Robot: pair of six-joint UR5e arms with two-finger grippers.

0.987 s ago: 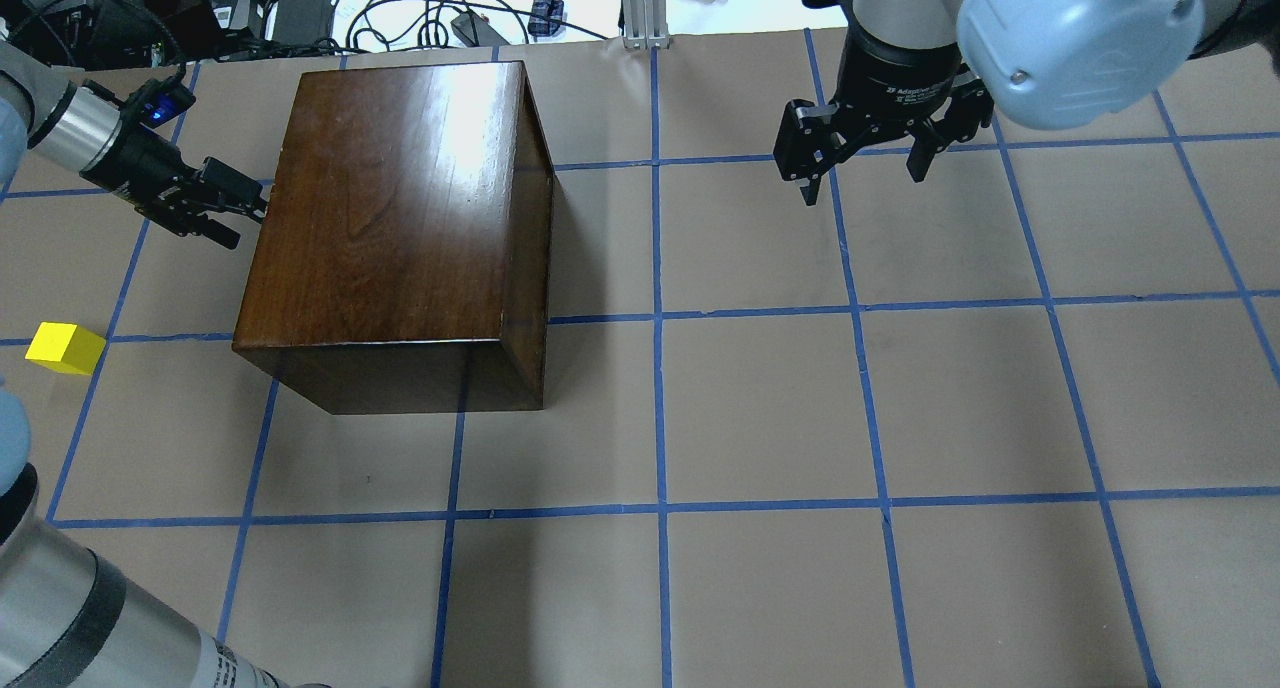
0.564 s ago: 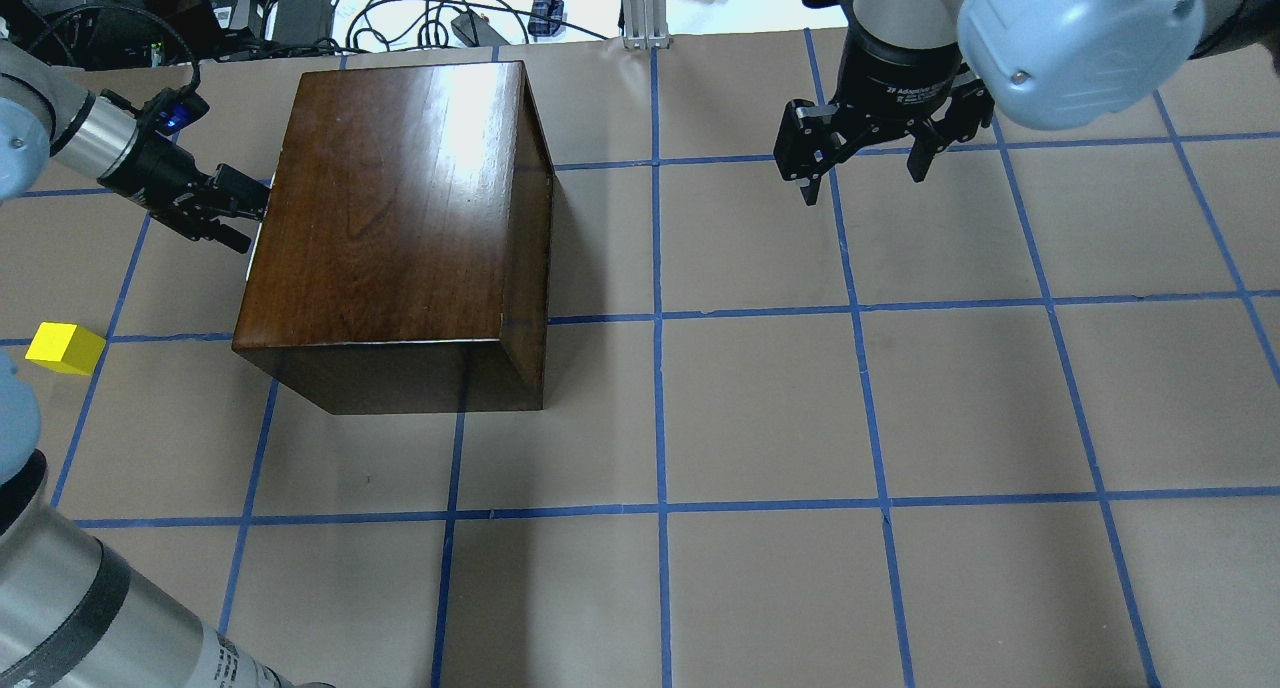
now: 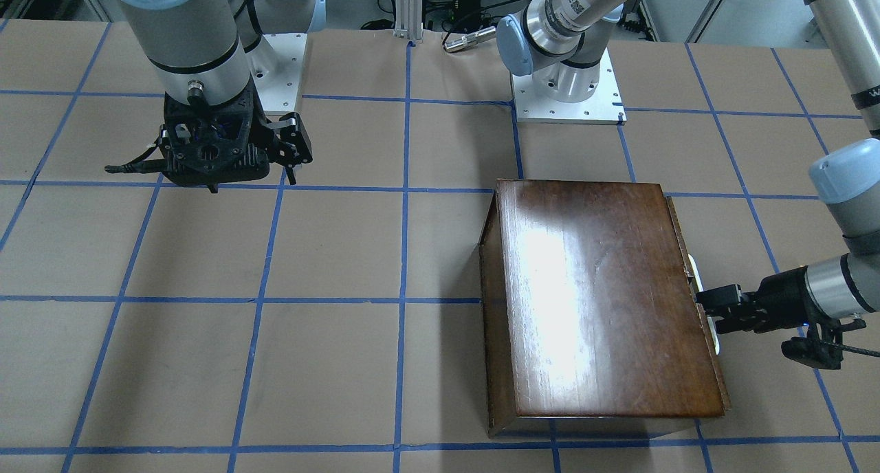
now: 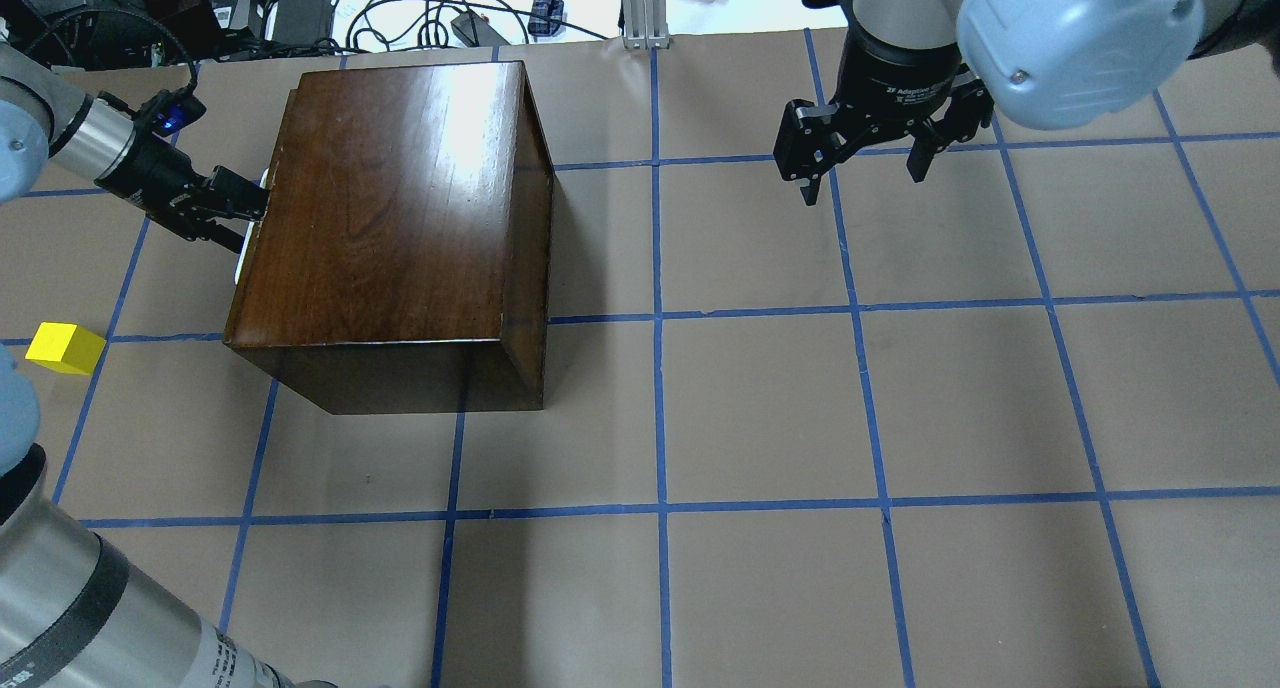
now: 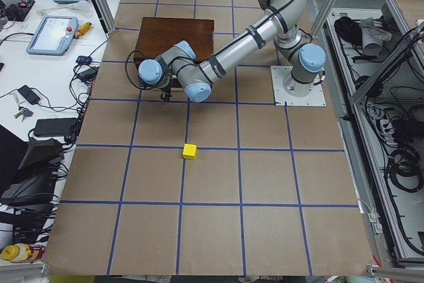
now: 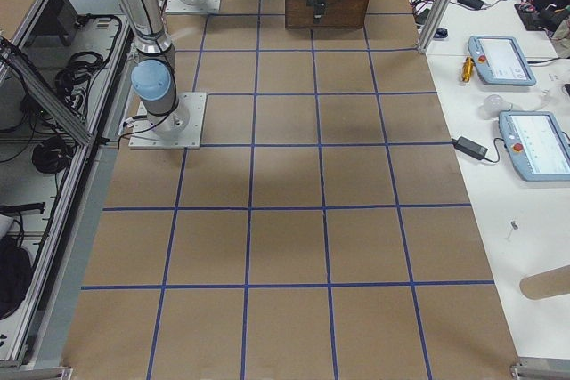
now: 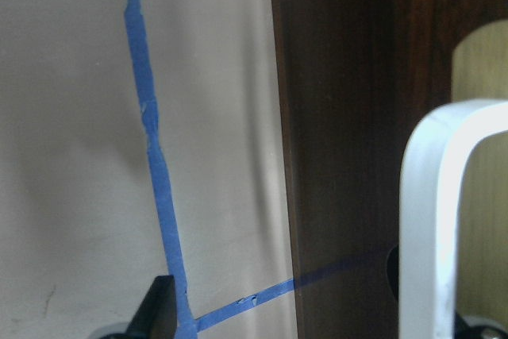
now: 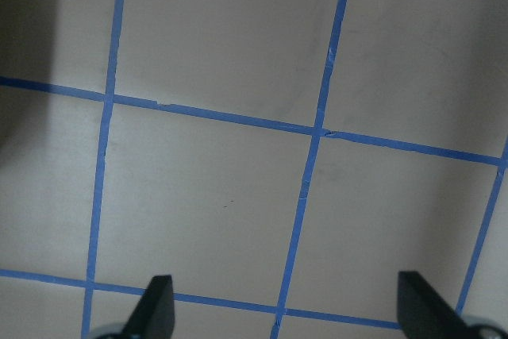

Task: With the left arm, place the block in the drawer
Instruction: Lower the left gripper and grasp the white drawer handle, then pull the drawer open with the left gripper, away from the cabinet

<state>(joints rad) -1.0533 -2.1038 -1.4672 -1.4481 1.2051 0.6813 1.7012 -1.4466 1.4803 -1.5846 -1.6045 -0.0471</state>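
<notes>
The yellow block (image 4: 65, 348) lies on the table at the far left, well apart from the dark-brown box (image 4: 400, 198); it also shows in the exterior left view (image 5: 190, 152). My left gripper (image 4: 238, 208) is at the box's left face, on the drawer's white handle (image 3: 696, 270). In the left wrist view the handle (image 7: 429, 220) stands across one finger's place while the other finger (image 7: 159, 311) stays wide of it; the jaws look open, one finger hooked in the handle. The drawer front (image 7: 341, 117) sticks out slightly. My right gripper (image 4: 860, 178) hangs open and empty over the far right.
Cables, power bricks and a metal post (image 4: 645, 8) lie beyond the table's far edge. The table (image 4: 760, 408) is covered in brown paper with a grid of blue tape. The right arm's big elbow joint (image 4: 1080, 38) overhangs the far right corner.
My left gripper moved down a little at the box's left face, on the handle. The drawer front has since shifted slightly out to the left. The block and the right arm have not moved.
</notes>
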